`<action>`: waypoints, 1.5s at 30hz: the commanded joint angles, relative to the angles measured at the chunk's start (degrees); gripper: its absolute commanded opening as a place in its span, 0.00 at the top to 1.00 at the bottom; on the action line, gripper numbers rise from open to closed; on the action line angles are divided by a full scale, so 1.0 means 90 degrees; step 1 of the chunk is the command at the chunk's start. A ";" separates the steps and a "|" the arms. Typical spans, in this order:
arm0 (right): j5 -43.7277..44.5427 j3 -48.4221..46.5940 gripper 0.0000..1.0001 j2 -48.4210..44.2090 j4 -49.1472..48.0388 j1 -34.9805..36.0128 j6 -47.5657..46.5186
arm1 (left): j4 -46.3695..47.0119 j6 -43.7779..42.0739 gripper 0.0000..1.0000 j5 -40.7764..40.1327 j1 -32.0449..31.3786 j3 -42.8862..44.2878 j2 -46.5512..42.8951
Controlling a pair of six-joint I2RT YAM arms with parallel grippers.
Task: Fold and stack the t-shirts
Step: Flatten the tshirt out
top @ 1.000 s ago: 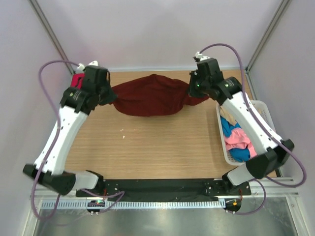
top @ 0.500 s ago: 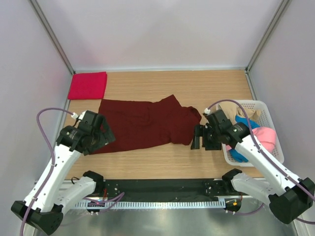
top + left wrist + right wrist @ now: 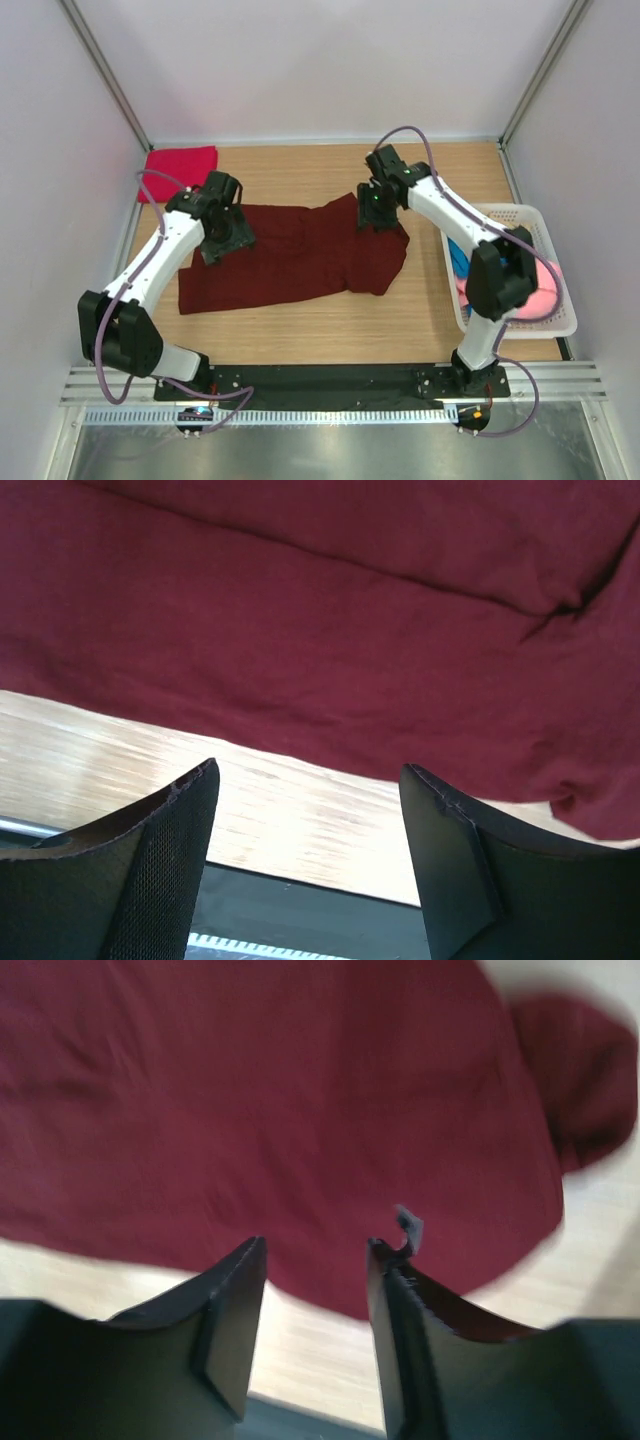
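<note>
Maroon shirt [image 3: 300,255] spread on table [image 3: 330,322]; left gripper [image 3: 308,772] and right gripper [image 3: 316,1247] over it, jaws apart, empty.

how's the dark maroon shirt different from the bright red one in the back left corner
The dark maroon cloth t-shirt lies spread open and wrinkled mid-table; the bright crimson cloth t-shirt is folded into a neat rectangle. The maroon one covers far more of the wooden table than the crimson one. Both are plain red-toned cloth lying flat on that table.
</note>
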State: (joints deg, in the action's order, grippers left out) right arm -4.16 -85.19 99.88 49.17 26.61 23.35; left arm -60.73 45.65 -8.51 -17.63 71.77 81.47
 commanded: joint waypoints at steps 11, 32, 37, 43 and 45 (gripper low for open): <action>0.1352 -0.3941 0.39 0.3237 -0.1156 -0.0261 -0.0359 | 0.0020 0.0221 0.30 0.0614 0.0962 -0.1089 -0.1230; 0.1244 -0.4481 0.52 0.4869 -0.1899 -0.0398 -0.1092 | -0.0566 0.0250 0.35 0.0282 0.1304 -0.0963 -0.1796; 0.1204 -0.4061 0.53 0.4743 -0.1948 -0.0340 -0.1062 | -0.0713 0.0357 0.35 0.0233 0.1460 -0.0982 -0.2040; 0.1312 -0.3758 0.55 0.4577 -0.1840 -0.0340 -0.1081 | -0.0977 0.0416 0.35 -0.0196 0.1509 -0.0904 -0.2314; 0.1371 -0.3543 0.56 0.4509 -0.1840 -0.0349 -0.1130 | -0.1084 0.0426 0.35 -0.0284 0.1548 -0.0797 -0.2363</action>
State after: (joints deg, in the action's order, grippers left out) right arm 6.98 -120.55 141.71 28.84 23.16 13.65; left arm -68.29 48.34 -7.79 -4.43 62.28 61.54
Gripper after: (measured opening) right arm 0.444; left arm 0.648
